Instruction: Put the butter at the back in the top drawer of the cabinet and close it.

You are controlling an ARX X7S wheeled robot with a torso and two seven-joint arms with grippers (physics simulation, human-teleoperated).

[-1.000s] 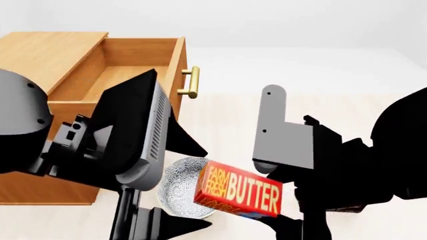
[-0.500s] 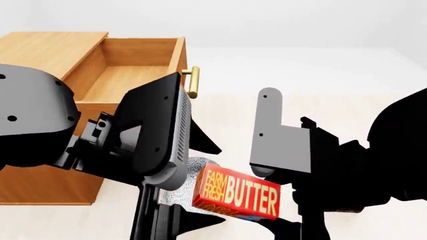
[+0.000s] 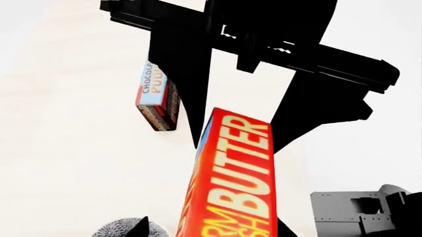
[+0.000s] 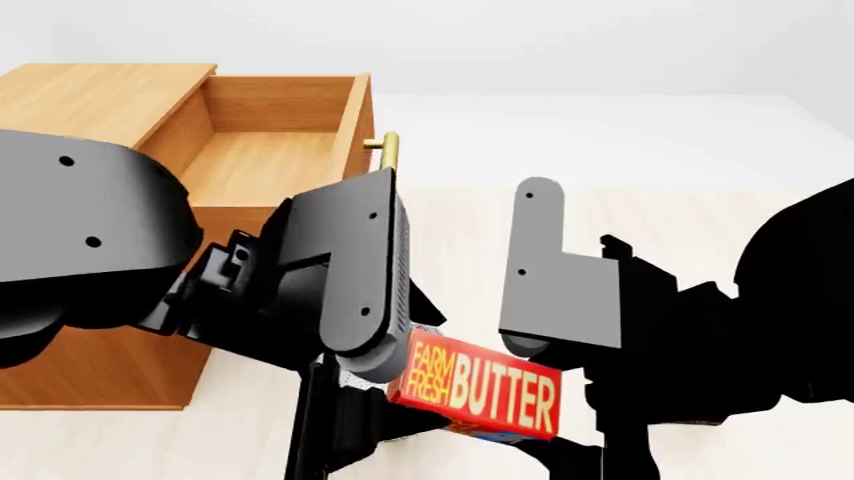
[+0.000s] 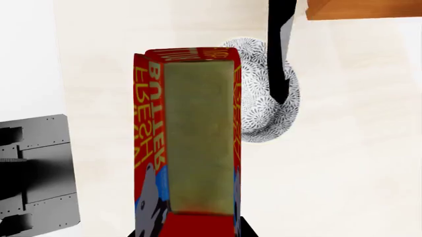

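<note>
Your right end effector (image 5: 191, 232) pinches the butter (image 4: 483, 387), held low in front of the cabinet (image 4: 94, 100); left end effector (image 4: 350, 425) state: cannot tell. Top drawer (image 4: 260, 165) stands open. Lift clear of its front edge before carrying the butter toward the back.

The butter (image 3: 231, 182) fills the centre, held between black gripper fingers (image 3: 178, 64). A chocolate pudding box (image 3: 157, 98) lies beyond. A patterned bowl (image 3: 122, 228) shows at the edge.
</note>
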